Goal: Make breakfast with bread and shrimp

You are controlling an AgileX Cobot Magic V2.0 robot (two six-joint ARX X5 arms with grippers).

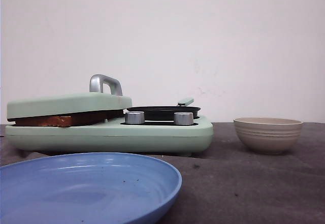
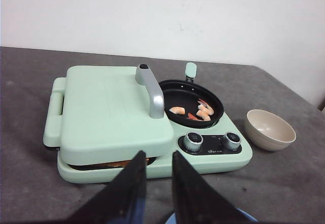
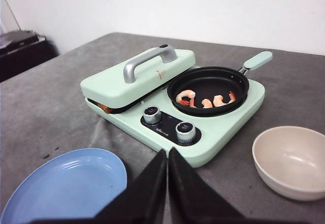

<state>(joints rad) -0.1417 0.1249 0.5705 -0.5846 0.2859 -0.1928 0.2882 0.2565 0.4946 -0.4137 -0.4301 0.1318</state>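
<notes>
A mint-green breakfast maker (image 1: pixel 152 132) (image 2: pixel 213 160) (image 3: pixel 228 132) stands on the table. Its hinged lid (image 1: pixel 66 104) (image 2: pixel 106 107) (image 3: pixel 142 76) is down on the bread (image 1: pixel 56 120) (image 2: pixel 114 163) (image 3: pixel 104 107), of which only a brown crust edge shows. Several shrimp (image 2: pixel 195 111) (image 3: pixel 203 100) lie in the small black pan (image 1: pixel 162 113) (image 2: pixel 175 89) (image 3: pixel 213 79). My left gripper (image 2: pixel 158 155) hangs open in front of the machine, holding nothing. My right gripper (image 3: pixel 167 153) is shut and empty, near the knobs (image 3: pixel 168 121). Neither gripper shows in the front view.
A blue plate (image 1: pixel 86 188) (image 3: pixel 66 188) lies on the near side of the machine. A beige bowl (image 1: pixel 267 134) (image 2: pixel 269 130) (image 3: pixel 292 160) stands to the right of it. The table is covered with a dark grey cloth (image 1: pixel 254 183).
</notes>
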